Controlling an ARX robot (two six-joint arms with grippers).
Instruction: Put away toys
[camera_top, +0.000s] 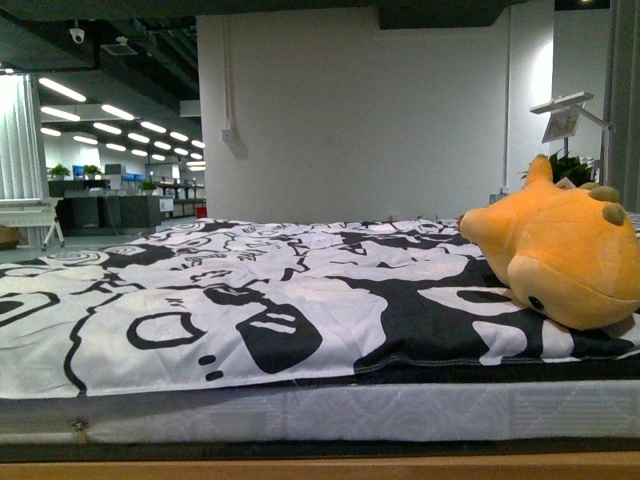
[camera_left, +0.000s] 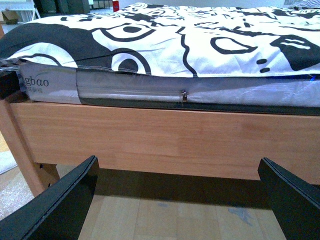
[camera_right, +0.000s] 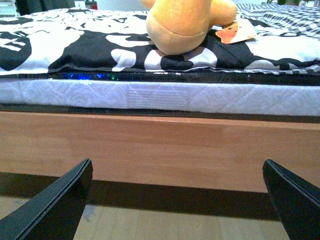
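A yellow-orange plush toy (camera_top: 560, 255) lies on the right side of the bed, on the black-and-white quilt (camera_top: 250, 300). The right wrist view shows the toy (camera_right: 182, 22) from below, past the mattress edge, with an orange tag (camera_right: 234, 34) beside it. My right gripper (camera_right: 177, 200) is open, low in front of the wooden bed frame (camera_right: 160, 150), well below the toy. My left gripper (camera_left: 177, 200) is open too, facing the bed frame (camera_left: 165, 145) further left, with nothing between its fingers. Neither arm shows in the front view.
The white mattress side (camera_top: 320, 410) carries a zipper (camera_left: 184, 95). A wooden bed leg (camera_left: 22, 150) stands at the frame's corner over the wooden floor (camera_left: 165, 220). Behind the bed are a white wall (camera_top: 360, 110), a lamp (camera_top: 570, 110) and a plant (camera_top: 572, 166).
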